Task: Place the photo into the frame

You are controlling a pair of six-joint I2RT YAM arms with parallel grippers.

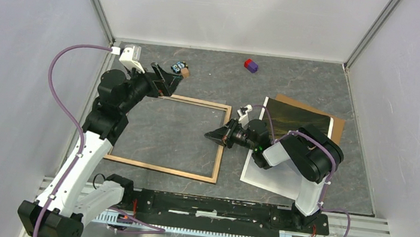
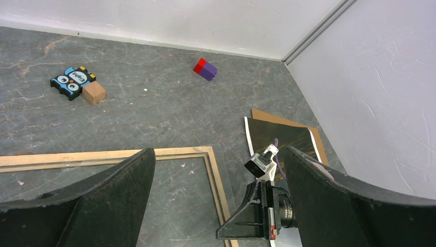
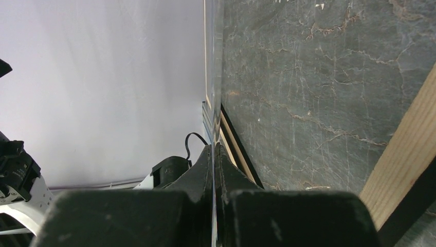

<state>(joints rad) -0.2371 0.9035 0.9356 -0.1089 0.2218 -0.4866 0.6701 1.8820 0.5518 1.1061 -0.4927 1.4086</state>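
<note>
The light-wood frame (image 1: pixel 165 169) (image 2: pixel 103 156) (image 3: pixel 406 149) lies flat on the table's left half. The photo (image 1: pixel 295 118) (image 2: pixel 280 136) lies landscape side up at the right, on a brown backing board (image 1: pixel 337 127) (image 2: pixel 265 114). My right gripper (image 1: pixel 220 137) (image 3: pixel 215 154) is at the frame's right rail, shut on the edge of a thin clear sheet (image 3: pixel 213 77) seen edge-on. That sheet seems to lie over the frame. My left gripper (image 1: pixel 164 79) (image 2: pixel 218 206) hovers open above the frame's far left corner, holding nothing.
A red and purple block (image 1: pixel 251 65) (image 2: pixel 205 69) sits near the back wall. A small wooden cube (image 1: pixel 185 72) (image 2: pixel 94 93) and a black and blue piece marked "Eight" (image 1: pixel 177 66) (image 2: pixel 73 81) lie just beyond the frame. White walls close three sides.
</note>
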